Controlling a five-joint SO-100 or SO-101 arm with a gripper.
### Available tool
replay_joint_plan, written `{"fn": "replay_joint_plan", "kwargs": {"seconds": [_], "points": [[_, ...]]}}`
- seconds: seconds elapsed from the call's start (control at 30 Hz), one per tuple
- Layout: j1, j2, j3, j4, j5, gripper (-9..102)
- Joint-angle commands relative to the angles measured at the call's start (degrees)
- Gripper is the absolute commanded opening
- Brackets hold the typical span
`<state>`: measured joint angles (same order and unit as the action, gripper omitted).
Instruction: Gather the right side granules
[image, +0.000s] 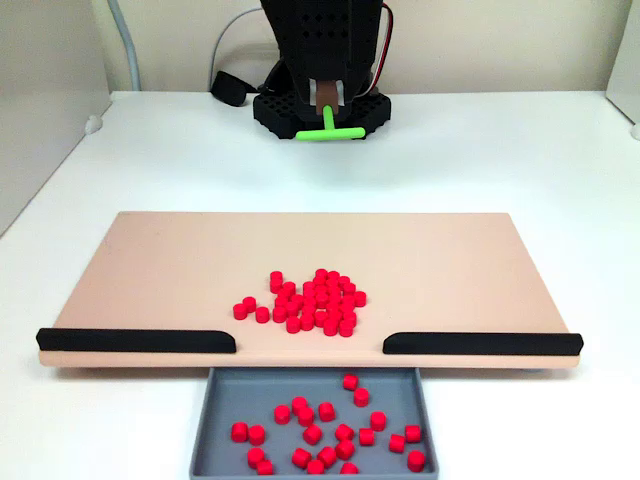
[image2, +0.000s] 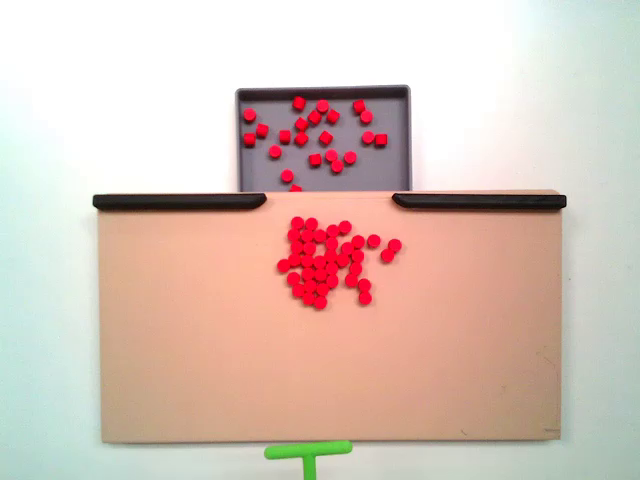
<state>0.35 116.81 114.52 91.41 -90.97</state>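
A white desk (image: 120, 170) carries a pale tan board (image: 180, 270), and along one long edge of that board sit two black strips (image: 137, 341) with a gap between them. Just past the gap, touching the board's edge, is a shallow grey tray (image: 215, 420). Behind the arm's black base (image: 275, 108) some cables (image: 232, 30) trail off towards the wall, and a black band of some sort (image: 228, 88) lies on the desk beside the base.

The granules (image: 310, 302) are in two lots. One cluster sits bunched on the board, near the middle and close to the gap between the strips, with a few strays trailing off to one side; in a fixed view (image2: 325, 262) those strays lie to the right of the pile. The other lot is scattered loosely inside the tray (image2: 315, 135). Nothing lies between the pile and the gap.

The claw (image: 328, 100) hangs well back from the board, over by the base, pointing down. It is clenched around the stem of a green T-shaped rod (image: 328, 131), whose crossbar lies just off the board's far edge, apart from it and well away from the pile.
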Motion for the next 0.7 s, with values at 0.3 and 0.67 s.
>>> {"fn": "replay_joint_plan", "kwargs": {"seconds": [0.3,0.67], "points": [[8.9,-3.5,-2.0,-0.1,-22.9,0],[18.5,-19.1,-16.5,-0.1,-54.0,0]]}}
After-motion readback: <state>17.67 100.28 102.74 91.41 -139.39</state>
